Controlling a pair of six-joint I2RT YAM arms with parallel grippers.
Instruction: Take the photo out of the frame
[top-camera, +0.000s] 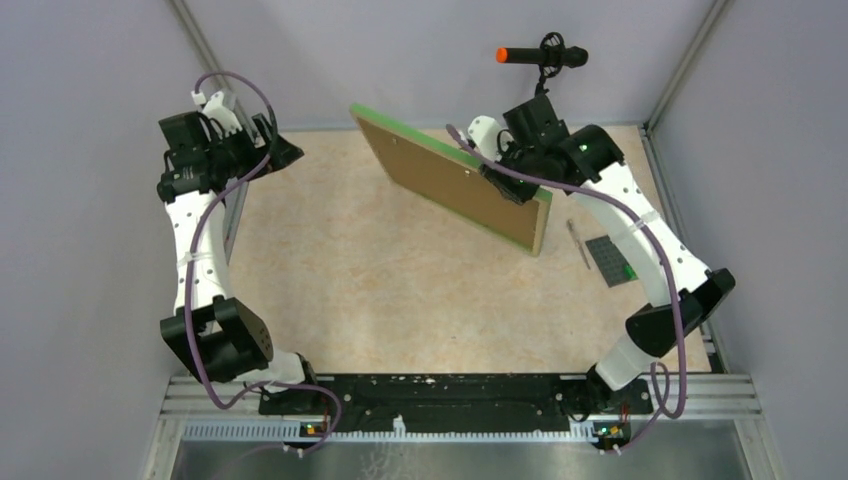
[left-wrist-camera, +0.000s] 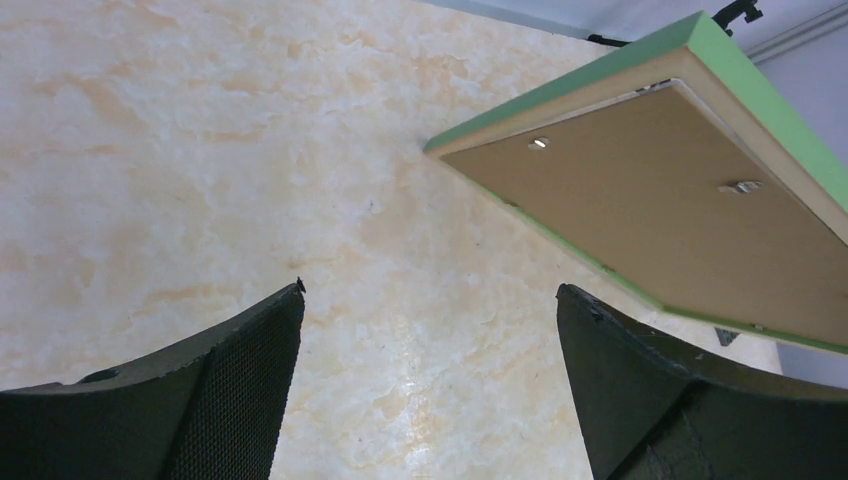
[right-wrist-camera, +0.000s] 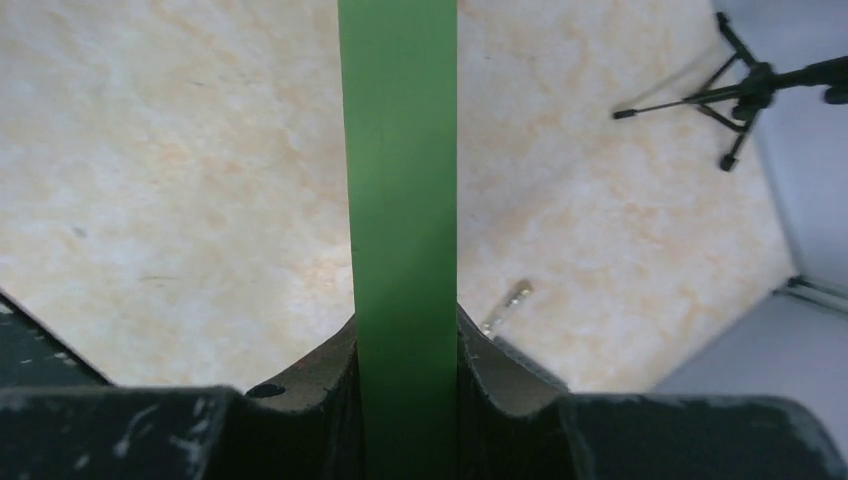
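The frame (top-camera: 455, 180) is held up off the table at the back middle, tilted, its brown fibreboard back with small metal clips facing me and its green edge on top. It also shows in the left wrist view (left-wrist-camera: 680, 190). My right gripper (top-camera: 510, 160) is shut on the frame's upper right edge; in the right wrist view the green edge (right-wrist-camera: 400, 200) runs straight up between the fingers (right-wrist-camera: 310, 370). My left gripper (top-camera: 283, 152) is open and empty at the back left, apart from the frame; its fingers (left-wrist-camera: 230, 390) hang over bare table. The photo is hidden.
A small grey baseplate (top-camera: 612, 260) and a thin metal pen-like stick (top-camera: 578, 243) lie on the table at the right. A microphone with an orange tip (top-camera: 530, 55) stands on a small tripod (right-wrist-camera: 740, 95) at the back. Walls close three sides.
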